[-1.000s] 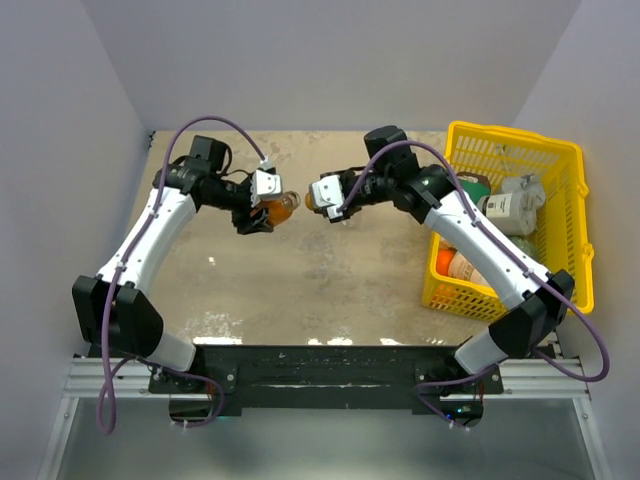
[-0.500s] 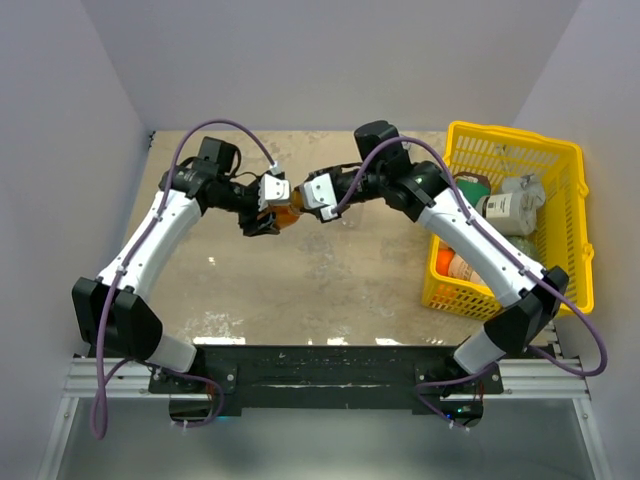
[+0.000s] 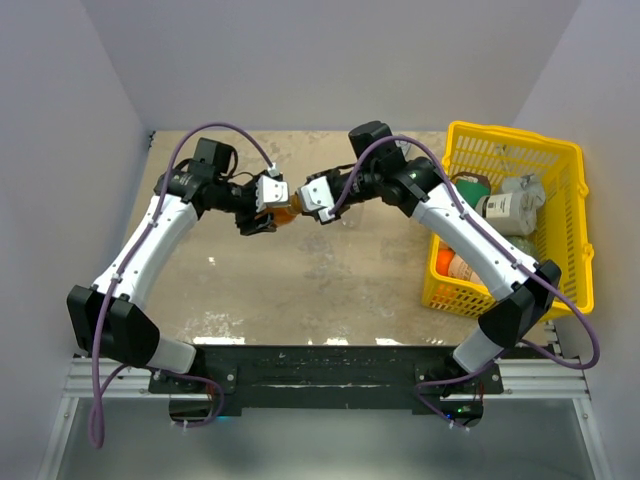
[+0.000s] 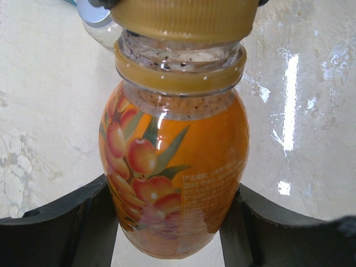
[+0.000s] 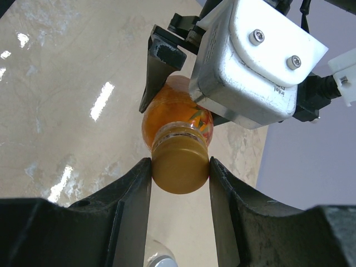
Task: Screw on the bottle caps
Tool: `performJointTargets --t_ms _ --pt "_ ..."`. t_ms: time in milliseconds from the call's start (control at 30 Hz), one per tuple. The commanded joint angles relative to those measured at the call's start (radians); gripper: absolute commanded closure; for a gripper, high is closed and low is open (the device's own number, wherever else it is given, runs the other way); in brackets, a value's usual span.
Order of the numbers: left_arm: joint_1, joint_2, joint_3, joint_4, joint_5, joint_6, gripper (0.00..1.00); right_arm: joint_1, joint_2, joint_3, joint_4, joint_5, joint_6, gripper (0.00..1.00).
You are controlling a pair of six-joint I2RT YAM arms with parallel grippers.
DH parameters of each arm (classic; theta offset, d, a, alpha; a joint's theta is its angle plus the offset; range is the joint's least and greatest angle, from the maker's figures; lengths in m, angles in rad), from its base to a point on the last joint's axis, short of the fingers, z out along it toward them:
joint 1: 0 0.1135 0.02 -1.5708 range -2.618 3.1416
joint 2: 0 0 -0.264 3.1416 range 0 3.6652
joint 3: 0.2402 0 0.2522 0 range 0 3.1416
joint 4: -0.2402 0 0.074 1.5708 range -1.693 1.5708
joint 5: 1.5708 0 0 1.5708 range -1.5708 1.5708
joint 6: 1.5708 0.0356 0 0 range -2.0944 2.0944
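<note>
Both arms have swung inward since a second ago: the gap between the left hand point(image 3: 268, 207) and the right hand point(image 3: 316, 196) has closed, and they now meet above the middle of the desk point(image 3: 330, 290). The left hand is clamped on the belly of the orange bottle point(image 4: 175, 178) and holds it off the desk, neck pointing at the other arm. The right hand pinches the brownish-orange cap point(image 5: 179, 164) between its two fingers, nearly closed around it.

That approach has brought the cap onto the mouth of the bottle. The left wrist view shows it resting on top of the neck, with the clear threads exposed between its lower edge and the orange collar ring, so it looks placed but not turned down. Judging from this, seating is done and twisting comes next. The cap looks roughly square to the neck, though a slight tilt could cross the threads.

On the desk behind lies the clear bottle point(image 4: 105, 33) with the silver-grey cap point(image 4: 92, 8) at its mouth. Whether that one is tight I cannot tell.
</note>
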Motion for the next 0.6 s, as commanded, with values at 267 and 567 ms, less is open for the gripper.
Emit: performJointTargets --t_ms 267,567 --pt "-0.007 -0.039 0.008 0.056 0.044 0.027 1.0 0.016 -0.029 -0.084 0.038 0.025 -0.157 1.0" --pt "-0.011 -0.032 0.011 0.071 0.01 0.059 1.0 0.025 -0.005 -0.072 0.01 0.013 -0.237 1.0"
